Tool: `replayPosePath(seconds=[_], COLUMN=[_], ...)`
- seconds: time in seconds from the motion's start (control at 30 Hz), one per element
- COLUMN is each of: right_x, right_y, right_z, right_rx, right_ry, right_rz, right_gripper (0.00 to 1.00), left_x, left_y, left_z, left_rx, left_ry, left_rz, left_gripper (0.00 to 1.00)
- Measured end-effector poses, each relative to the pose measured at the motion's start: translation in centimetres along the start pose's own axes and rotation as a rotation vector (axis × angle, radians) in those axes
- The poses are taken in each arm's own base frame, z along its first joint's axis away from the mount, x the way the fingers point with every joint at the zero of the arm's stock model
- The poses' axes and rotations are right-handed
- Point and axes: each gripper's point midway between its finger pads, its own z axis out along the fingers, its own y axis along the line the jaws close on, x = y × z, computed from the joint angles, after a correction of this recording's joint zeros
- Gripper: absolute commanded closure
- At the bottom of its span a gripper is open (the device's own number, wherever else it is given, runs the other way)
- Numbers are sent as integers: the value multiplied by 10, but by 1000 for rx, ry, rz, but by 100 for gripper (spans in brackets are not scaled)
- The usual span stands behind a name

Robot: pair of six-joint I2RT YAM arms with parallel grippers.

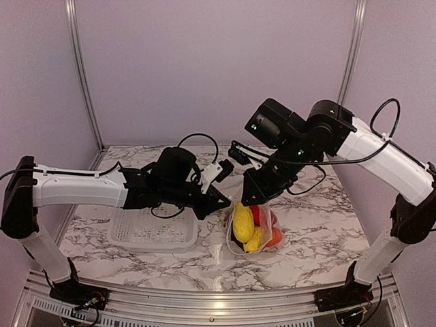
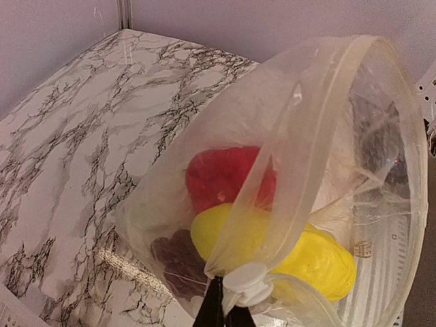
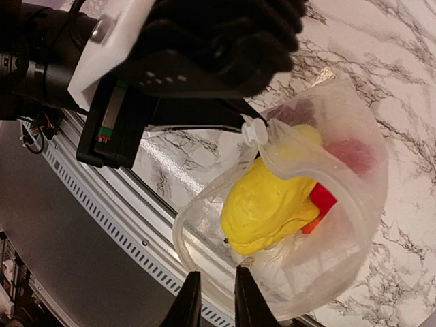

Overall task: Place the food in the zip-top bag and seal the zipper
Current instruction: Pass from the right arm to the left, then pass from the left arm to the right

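Observation:
The zip-top bag (image 1: 253, 230) stands on the marble table, mouth up and open. Inside are a yellow piece (image 1: 242, 225), a red pepper (image 1: 257, 214) and an orange fruit (image 1: 274, 236). My left gripper (image 1: 223, 203) is shut on the bag's zipper edge right beside the white slider (image 2: 248, 285). In the left wrist view its jaws (image 2: 225, 308) pinch the plastic, with the red pepper (image 2: 228, 177), the yellow piece (image 2: 320, 255) and the dark grapes (image 2: 176, 255) behind. My right gripper (image 1: 253, 197) is slightly open, and its jaws (image 3: 218, 291) are empty above the bag's open mouth.
The white perforated basket (image 1: 153, 230) sits on the table left of the bag, under my left arm. The table's metal front rail (image 3: 129, 225) runs close below the bag. Pale purple walls close off the back and sides.

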Motion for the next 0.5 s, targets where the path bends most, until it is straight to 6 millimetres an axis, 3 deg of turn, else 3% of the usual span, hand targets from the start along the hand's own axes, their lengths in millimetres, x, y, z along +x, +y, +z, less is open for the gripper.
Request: replayPosePath(seconds=[0.17,0.3,0.4,0.5], right_x=[-20,-27,-17,0], right_y=[15,7,1,-4], right_z=[-31,-62,-62,-39], right_rx=[-38,-46,-38,-15], right_ry=[-95,-193,-198,-137], right_rz=[33,86,107,108], right_gripper=[73,76,75,65], left_x=[-23,-23,-23,-28], left_y=[-2,0,1,-1], left_z=[-5,-9,-15,-23], left_rx=[4,-13,-27,-23], left_ry=[-25,-22,-14,-26], left_rz=[-79,-126,-177,-238], left_gripper=[100,100,100,100])
